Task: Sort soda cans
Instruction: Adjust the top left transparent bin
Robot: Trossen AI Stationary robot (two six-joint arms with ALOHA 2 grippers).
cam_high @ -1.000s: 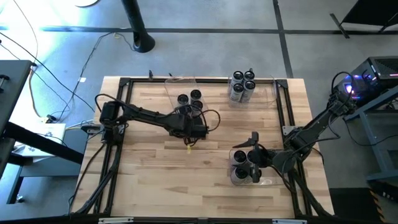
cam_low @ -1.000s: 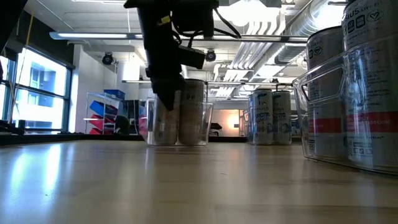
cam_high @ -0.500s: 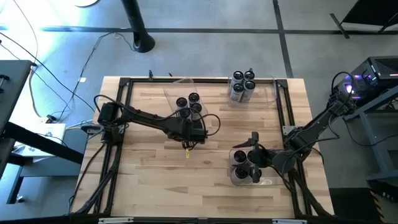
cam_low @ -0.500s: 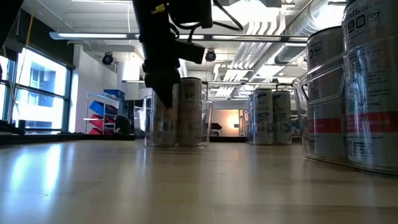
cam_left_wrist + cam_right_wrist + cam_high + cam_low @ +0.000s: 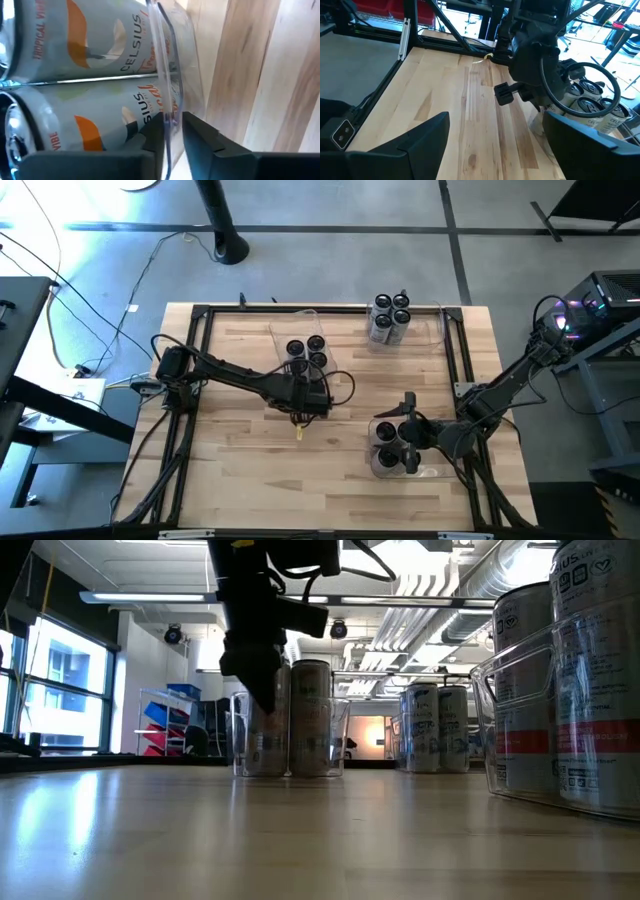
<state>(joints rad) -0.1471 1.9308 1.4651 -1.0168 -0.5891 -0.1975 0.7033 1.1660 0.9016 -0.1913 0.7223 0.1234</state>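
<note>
Left hand (image 5: 172, 132) opens around the clear bin's wall (image 5: 172, 75); right hand (image 5: 408, 430) hovers open.

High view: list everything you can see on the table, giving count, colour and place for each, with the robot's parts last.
table: one, pale wood, under everything.
bins: three, clear plastic; centre back, back right, front right.
centre cans: at least three, grey with dark tops, in the centre bin.
back cans: at least four, same colours, back right.
front cans: several, partly hidden, in the front right bin.
left gripper: one, dark, at the centre bin's near wall.
right gripper: one, dark, open, over the front cans.
</note>
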